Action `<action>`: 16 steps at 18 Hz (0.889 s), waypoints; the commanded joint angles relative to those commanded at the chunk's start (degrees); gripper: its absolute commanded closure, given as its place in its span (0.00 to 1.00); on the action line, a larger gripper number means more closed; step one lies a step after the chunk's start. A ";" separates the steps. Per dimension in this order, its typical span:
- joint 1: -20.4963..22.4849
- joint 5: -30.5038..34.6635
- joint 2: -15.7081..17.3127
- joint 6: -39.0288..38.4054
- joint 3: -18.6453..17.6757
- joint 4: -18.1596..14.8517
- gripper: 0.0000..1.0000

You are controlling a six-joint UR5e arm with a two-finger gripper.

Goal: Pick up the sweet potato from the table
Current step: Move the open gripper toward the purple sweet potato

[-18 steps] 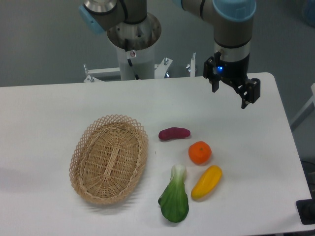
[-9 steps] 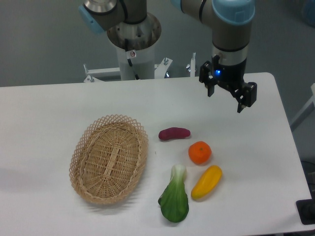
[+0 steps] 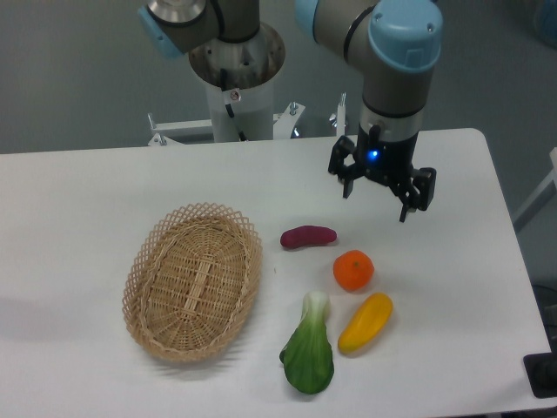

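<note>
- Camera view, fixed, looking down over the table (image 3: 104,183) — large white top with rounded corners, everything sits on it.
- Robot arm (image 3: 396,78) reaches in from the upper middle; grey links, light blue cap at the joint, a small blue light lit on the wrist.
- Wicker basket (image 3: 193,280), oval, open weave, lies left of centre; nothing visible inside it.
- Gripper (image 3: 376,190) hangs above the table toward the upper right, fingers pointing down and spread apart with clear space between them — released, holding nothing.
- Bok choy (image 3: 309,348), dark green leaves with a pale stem end pointing up-frame, lies near the front edge, just right of the basket.
- Yellow pepper (image 3: 365,321) lies tilted, beside the bok choy on its right and just below the orange.
- Orange (image 3: 353,270), round, sits between the pepper and the sweet potato, close to both; contact with either cannot be made out.
- Sweet potato (image 3: 308,236), small reddish-purple tuber, slightly curved, lies flat on the table between the basket rim and the orange, apart from the basket. In the frame it is below and to the left of the gripper, untouched.
</note>
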 joint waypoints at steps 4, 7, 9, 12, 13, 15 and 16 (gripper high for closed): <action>-0.88 0.62 -1.85 -2.38 -2.54 4.06 0.00; -0.80 1.32 -1.68 4.53 -6.41 6.87 0.00; -0.80 2.19 -1.50 11.39 -8.52 6.96 0.00; -0.80 3.51 -1.06 19.47 -11.51 6.96 0.00; -0.88 3.69 -1.06 22.64 -12.39 6.96 0.00; -1.06 4.74 -1.06 27.57 -14.06 6.96 0.00; -1.41 5.44 -1.15 29.51 -14.94 7.05 0.00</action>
